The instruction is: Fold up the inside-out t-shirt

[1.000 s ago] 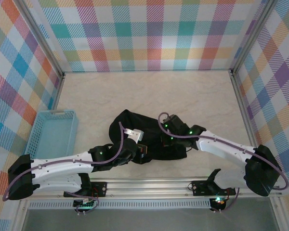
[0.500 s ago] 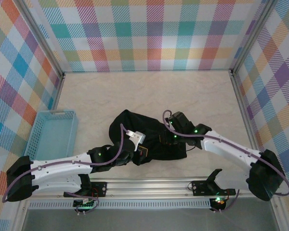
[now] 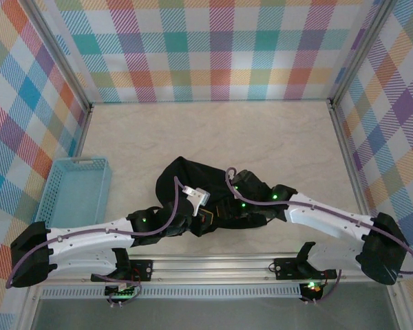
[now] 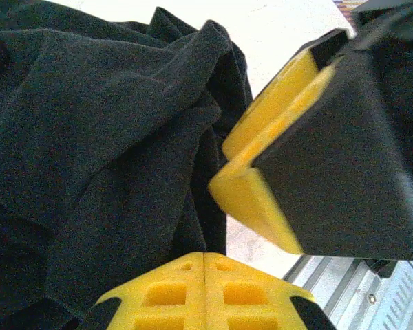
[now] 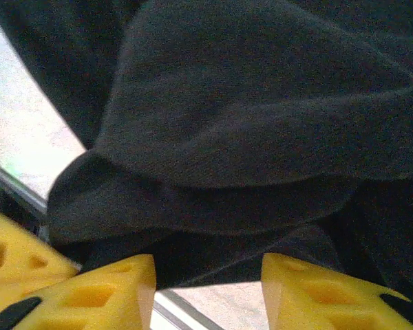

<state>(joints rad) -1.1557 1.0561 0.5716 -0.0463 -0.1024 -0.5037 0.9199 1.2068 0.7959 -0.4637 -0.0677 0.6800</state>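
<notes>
Near front edge of surface (image 3: 193, 130), the inside-out t-shirt (image 3: 186, 175) is heaped. Left end effector (image 4: 204, 260) is pressed together; right end effector (image 5: 208, 276) is spread at a fold & is best closed on 1 layer only, w/o bunching.

right gripper (image 5: 206, 278) shifted left, nearer left gripper (image 4: 204, 267)

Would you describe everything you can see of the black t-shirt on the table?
The t-shirt is plain black, soft matte fabric with no print showing, lying as a crumpled, creased heap on the pale table near its front edge, between the two arms. Sleeves and collar are lost in the folds. The left gripper, fingers together, sits at its edge; the right gripper, fingers apart, is against its folds.
</notes>
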